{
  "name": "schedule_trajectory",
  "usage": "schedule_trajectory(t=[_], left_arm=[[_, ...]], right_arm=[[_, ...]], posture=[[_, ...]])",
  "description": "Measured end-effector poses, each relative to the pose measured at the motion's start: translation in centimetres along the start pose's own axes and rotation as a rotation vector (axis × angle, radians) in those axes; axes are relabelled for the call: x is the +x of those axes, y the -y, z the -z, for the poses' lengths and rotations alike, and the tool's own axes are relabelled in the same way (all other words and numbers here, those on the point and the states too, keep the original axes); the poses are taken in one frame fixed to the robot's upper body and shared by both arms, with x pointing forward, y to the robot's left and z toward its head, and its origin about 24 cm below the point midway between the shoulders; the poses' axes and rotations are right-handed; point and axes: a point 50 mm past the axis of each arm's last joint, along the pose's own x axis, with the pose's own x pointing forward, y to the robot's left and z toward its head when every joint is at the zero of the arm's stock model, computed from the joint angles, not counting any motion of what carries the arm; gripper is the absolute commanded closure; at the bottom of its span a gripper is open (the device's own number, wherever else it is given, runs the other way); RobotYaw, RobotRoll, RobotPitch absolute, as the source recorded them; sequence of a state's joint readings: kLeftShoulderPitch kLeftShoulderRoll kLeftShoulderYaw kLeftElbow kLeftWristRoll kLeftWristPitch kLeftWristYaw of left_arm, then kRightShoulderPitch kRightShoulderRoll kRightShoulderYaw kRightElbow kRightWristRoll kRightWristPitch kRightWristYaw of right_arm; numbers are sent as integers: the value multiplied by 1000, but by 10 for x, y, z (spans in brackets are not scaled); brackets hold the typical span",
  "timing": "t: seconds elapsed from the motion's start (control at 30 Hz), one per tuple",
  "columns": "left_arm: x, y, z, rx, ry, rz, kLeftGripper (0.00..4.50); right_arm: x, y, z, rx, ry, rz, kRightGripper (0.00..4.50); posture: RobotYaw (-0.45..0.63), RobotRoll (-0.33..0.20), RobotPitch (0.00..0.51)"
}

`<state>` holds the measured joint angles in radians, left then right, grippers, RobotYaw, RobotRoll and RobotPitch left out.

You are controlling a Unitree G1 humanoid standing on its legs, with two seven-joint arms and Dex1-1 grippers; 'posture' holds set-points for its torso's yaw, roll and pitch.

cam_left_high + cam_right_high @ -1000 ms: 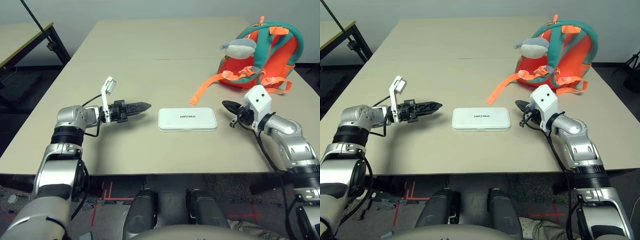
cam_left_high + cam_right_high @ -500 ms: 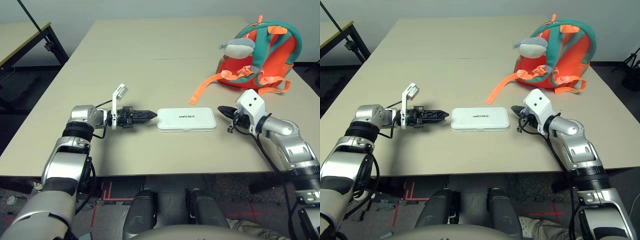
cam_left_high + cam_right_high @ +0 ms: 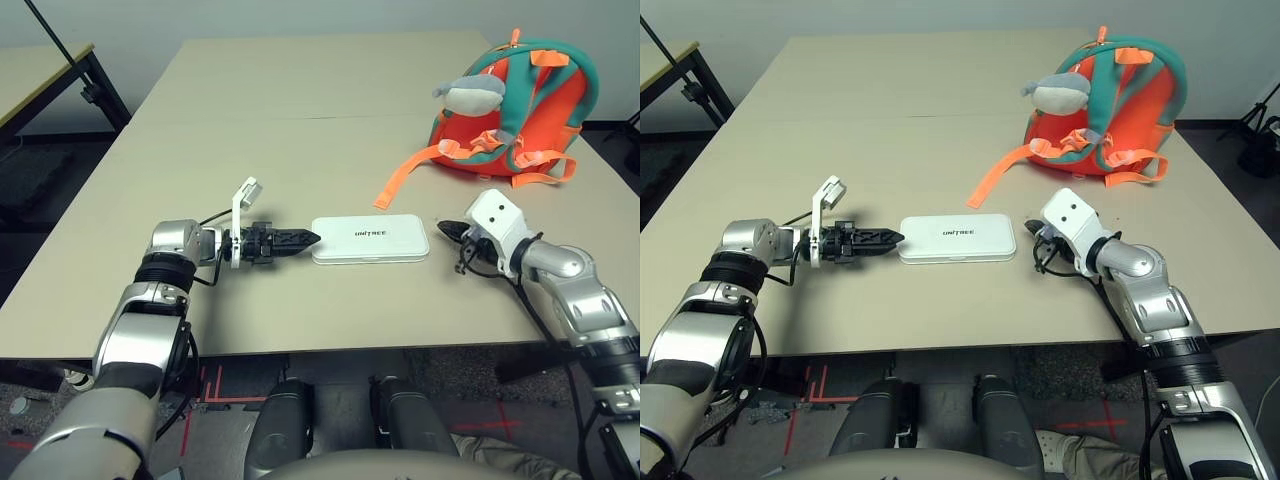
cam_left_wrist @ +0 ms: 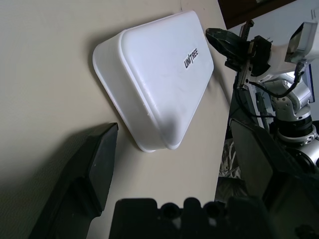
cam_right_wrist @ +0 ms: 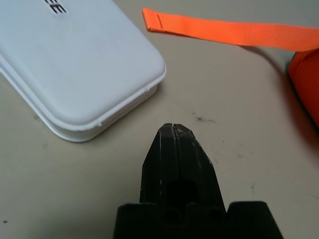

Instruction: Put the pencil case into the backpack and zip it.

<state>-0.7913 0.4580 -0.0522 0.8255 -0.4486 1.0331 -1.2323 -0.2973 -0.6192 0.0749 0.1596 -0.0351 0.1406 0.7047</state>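
The pencil case [image 3: 370, 239] is lying flat mid-table, flanked by the wide-open, empty left gripper [image 3: 303, 240] and the fully closed right gripper [image 3: 447, 232]. Likely light, rigid, slick; short end edges are being favoured.

white pencil case [image 3: 370, 239], dark "unitree" lettering on its lid

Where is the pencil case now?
The pencil case lies flat on the table, between the left gripper and right gripper, nearer than the backpack.
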Motion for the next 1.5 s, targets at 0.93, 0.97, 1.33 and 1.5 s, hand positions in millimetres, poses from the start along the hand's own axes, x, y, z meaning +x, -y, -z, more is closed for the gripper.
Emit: schedule_trajectory(t=[0.93,0.97,1.33,1.5], left_arm=[[-11,-3,-5,29,17,-49,0],[-11,-3,-5,28,16,-50,0],[-22,-4,-6,12,11,-71,0],[-25,-5,-5,1,6,-83,0]], right_arm=[[29,-21,-13,-157,-22,-125,4493],[31,-24,-15,-159,-12,-137,4493],[48,-40,-30,-138,14,-172,4493],[52,-43,-34,-146,14,-171,4493]], posture=[[44,0,106],[44,0,106],[31,0,111],[34,0,107]])
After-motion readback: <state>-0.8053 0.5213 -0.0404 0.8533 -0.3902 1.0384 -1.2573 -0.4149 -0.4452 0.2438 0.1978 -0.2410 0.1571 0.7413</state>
